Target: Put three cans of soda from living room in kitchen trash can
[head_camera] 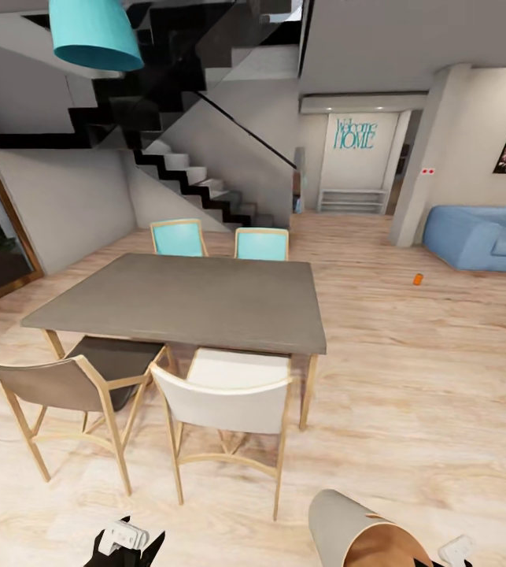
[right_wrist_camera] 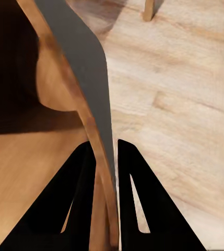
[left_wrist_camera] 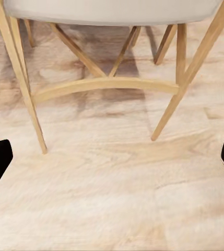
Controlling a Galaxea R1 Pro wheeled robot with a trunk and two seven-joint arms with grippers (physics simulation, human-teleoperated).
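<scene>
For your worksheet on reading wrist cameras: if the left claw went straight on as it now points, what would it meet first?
Most likely the bare wood floor, just short of the white chair's legs; depth is hard to judge.

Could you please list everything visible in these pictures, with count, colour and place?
Dining table: one, grey, centre.
Chairs: four; two turquoise behind the table, one brown and one white in front.
Soda can: one, orange, on the floor near the sofa.
Sofa: one, light blue, far right.
Trash can: one, grey outside, orange-brown inside, tilted, its rim between the right gripper's fingers.
Staircase: one, black and white, rear.
Lamp: one, turquoise, overhead.
Left gripper: open, empty, above the floor.
Right gripper: shut on the trash can's rim.
</scene>
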